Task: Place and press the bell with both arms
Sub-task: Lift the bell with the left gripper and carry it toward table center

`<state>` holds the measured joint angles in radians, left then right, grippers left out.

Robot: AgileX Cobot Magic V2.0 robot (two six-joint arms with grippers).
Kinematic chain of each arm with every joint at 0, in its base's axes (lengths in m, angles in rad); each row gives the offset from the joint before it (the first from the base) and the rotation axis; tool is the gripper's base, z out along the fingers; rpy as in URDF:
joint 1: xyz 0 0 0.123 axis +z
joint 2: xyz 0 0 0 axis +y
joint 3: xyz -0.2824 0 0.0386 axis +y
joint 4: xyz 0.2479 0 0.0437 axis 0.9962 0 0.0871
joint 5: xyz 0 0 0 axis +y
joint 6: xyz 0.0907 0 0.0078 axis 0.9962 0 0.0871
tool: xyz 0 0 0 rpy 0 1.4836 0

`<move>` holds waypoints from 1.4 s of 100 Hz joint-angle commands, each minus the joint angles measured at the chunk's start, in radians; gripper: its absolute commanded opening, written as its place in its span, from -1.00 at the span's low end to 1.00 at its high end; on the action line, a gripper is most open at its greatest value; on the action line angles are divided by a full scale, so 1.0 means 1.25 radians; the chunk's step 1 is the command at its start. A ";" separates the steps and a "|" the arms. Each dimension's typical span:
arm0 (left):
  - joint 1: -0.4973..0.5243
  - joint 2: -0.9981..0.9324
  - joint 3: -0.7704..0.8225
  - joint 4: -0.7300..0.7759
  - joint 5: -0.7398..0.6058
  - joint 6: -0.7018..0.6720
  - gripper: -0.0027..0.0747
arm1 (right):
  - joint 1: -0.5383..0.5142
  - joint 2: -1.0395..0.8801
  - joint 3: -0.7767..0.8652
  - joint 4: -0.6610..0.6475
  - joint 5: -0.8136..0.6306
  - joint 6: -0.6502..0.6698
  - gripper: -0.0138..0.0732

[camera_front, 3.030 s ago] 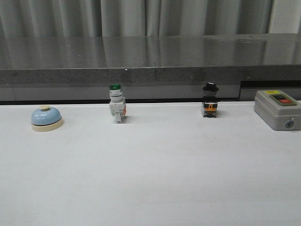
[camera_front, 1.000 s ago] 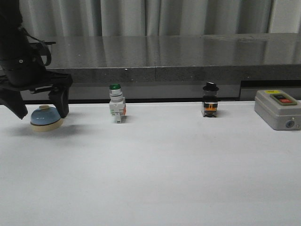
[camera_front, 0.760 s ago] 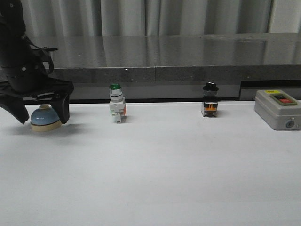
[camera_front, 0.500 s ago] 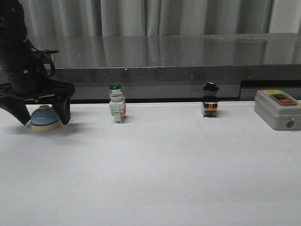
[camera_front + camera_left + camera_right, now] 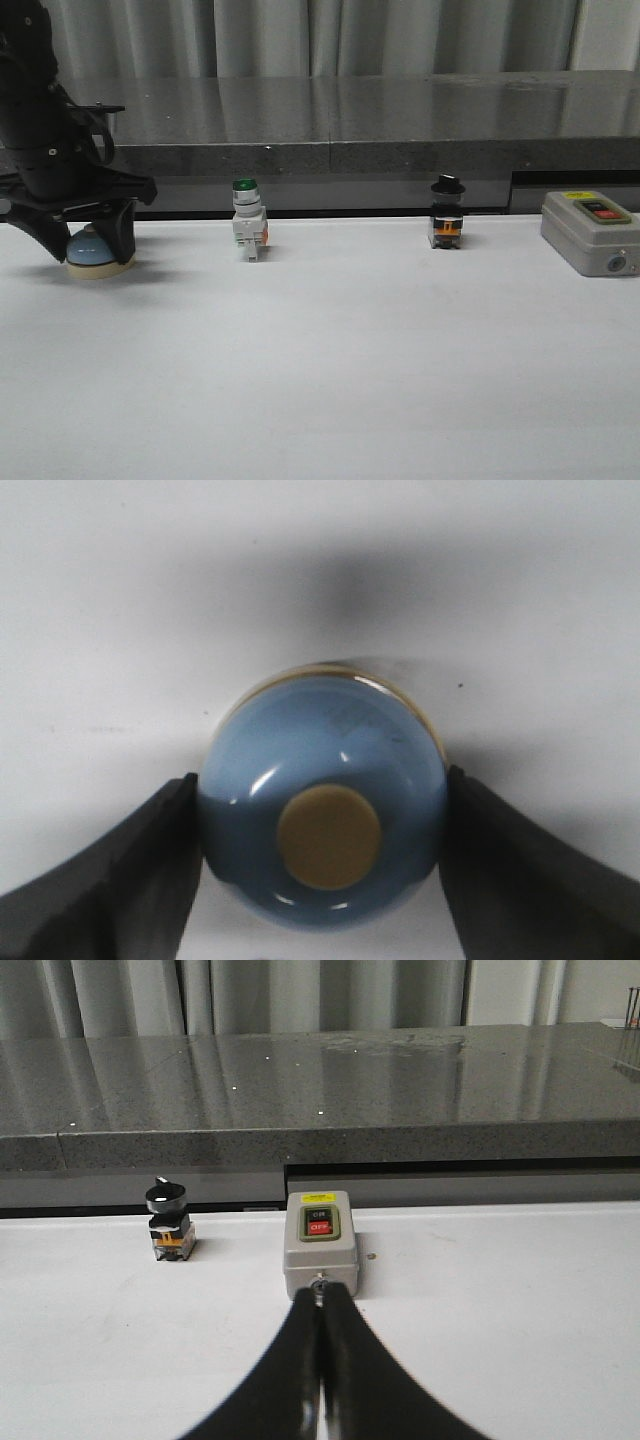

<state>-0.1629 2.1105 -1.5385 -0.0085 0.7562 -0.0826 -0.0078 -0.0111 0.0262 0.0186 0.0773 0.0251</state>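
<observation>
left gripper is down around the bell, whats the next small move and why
Probably lift the bell slightly off the table. In the left wrist view the left gripper has one finger against each side of the blue dome, and the front view shows it low around the bell at the table's far left. The grasp looks made, so a small straight lift should come before carrying it.

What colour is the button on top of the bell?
Cream, on the light-blue bell; clearest in the left wrist view.
</observation>
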 commanded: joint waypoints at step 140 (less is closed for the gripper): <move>-0.350 -0.218 -0.075 -0.002 0.088 0.025 -0.18 | -0.002 -0.013 -0.011 -0.006 -0.062 -0.002 -0.82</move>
<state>-0.5834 1.9014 -1.6327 0.0000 0.9168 -0.0508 -0.0078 -0.0111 0.0262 0.0186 0.0773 0.0251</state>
